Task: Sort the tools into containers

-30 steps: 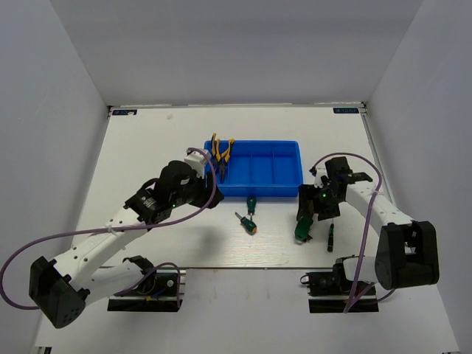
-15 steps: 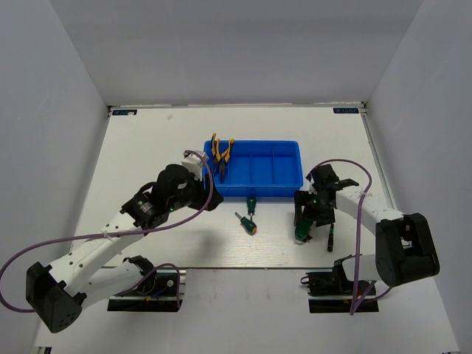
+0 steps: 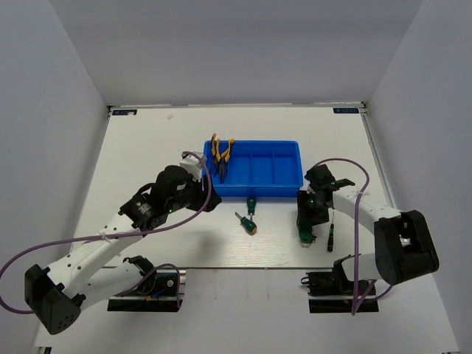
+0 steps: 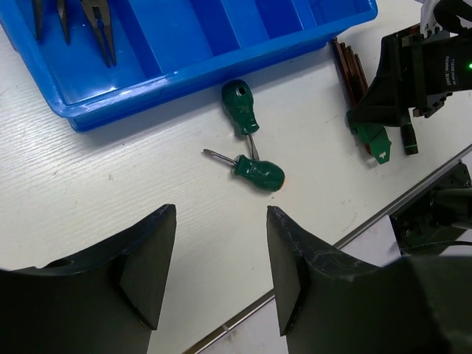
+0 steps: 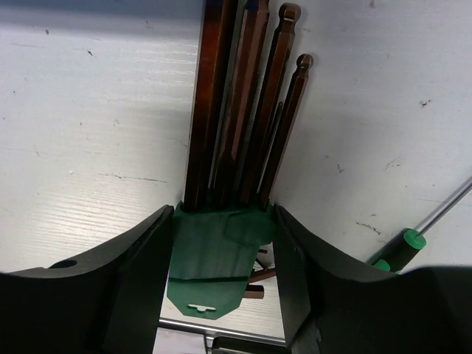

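Gripping the hex-key set (image 3: 304,233) is, we judge, the step in hand.

Top view: it lies near the table's (image 3: 147,147) front right, off the right end of the blue tray (image 3: 254,192). The right gripper (image 3: 307,220) stands over it, and the thin black screwdriver (image 3: 331,236) lies just beside.

Left wrist view: the left gripper (image 4: 220,221) hangs spread and empty above two green screwdrivers (image 4: 258,173).

Right wrist view: the jaws pinch the green holder (image 5: 221,254) by its sides, keys fanning ahead.

We advise a straight lift with the holder kept level, then clearing the tray wall before lowering into a free compartment.
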`<action>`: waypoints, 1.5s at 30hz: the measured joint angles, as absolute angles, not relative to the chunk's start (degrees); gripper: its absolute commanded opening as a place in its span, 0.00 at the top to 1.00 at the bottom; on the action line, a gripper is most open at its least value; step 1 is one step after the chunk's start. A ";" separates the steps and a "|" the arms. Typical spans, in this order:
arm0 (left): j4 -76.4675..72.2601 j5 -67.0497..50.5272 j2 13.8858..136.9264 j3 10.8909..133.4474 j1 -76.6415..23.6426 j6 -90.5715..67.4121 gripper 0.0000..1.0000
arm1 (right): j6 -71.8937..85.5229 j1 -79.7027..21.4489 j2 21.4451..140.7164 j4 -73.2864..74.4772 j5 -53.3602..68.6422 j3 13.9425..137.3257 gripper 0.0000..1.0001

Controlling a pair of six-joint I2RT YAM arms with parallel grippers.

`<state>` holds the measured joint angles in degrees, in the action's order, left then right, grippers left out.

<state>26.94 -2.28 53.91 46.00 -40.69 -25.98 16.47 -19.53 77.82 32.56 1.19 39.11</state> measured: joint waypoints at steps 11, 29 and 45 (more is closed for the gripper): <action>27.92 -1.89 53.19 46.00 -40.69 -25.98 0.37 | 13.02 -19.53 70.96 37.15 3.55 38.68 1.00; 28.36 -2.44 55.68 48.82 -41.12 -25.98 0.40 | 8.45 -20.32 66.87 45.10 21.74 51.99 1.00; 31.27 -0.56 56.55 49.69 -41.76 -29.30 0.38 | 18.13 -28.77 101.10 31.59 22.02 85.80 1.00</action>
<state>31.27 -0.56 56.55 49.69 -41.76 -29.30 18.13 -28.77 101.10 31.59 22.02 85.80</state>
